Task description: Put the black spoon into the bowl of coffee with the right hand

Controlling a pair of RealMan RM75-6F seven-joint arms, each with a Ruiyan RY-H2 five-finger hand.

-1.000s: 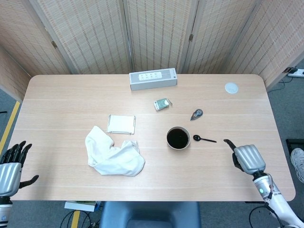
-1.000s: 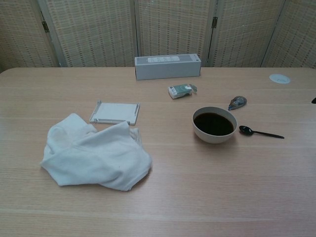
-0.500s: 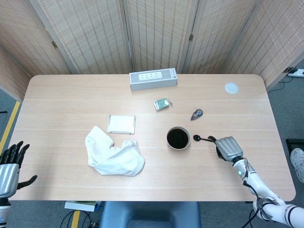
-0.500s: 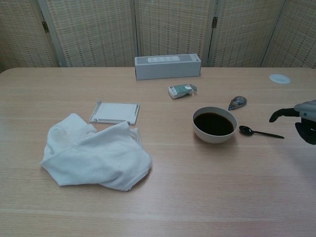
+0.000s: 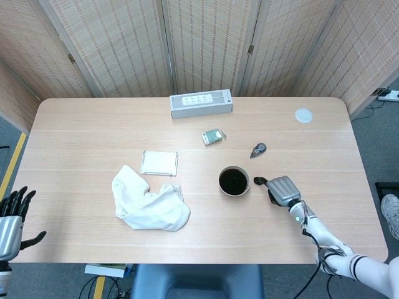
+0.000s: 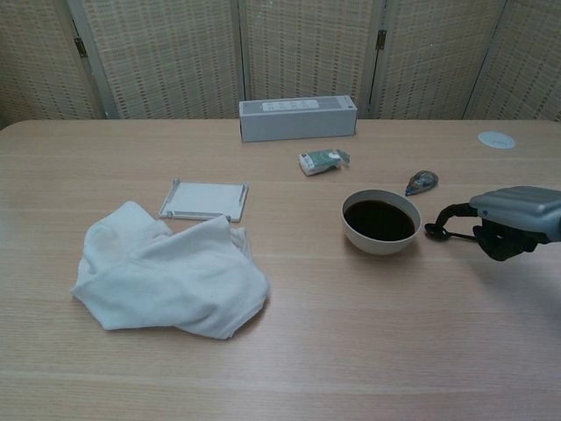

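The black spoon lies flat on the table just right of the bowl of coffee [image 5: 234, 180] [image 6: 380, 220]; only its small dark bowl end [image 5: 259, 180] [image 6: 433, 231] and part of its handle show. My right hand [image 5: 283, 189] [image 6: 508, 215] hovers low over the handle and hides the rest of it, fingers reaching left toward the spoon's bowl end, dark thumb down on the near side. Thumb and fingers stand apart, and I see no grip on the spoon. My left hand [image 5: 12, 218] hangs off the table's near left corner with fingers spread, holding nothing.
A crumpled white cloth [image 5: 149, 205] and a flat white tray [image 5: 159, 162] lie left of the bowl. Behind it are a correction-tape dispenser [image 5: 258, 150], a green packet [image 5: 213, 136], a long grey box [image 5: 201, 104] and a white disc [image 5: 303, 114].
My right hand has moved left from the table's right side and come down over the spoon's handle. The spoon and bowl have not moved. The left hand has barely moved.
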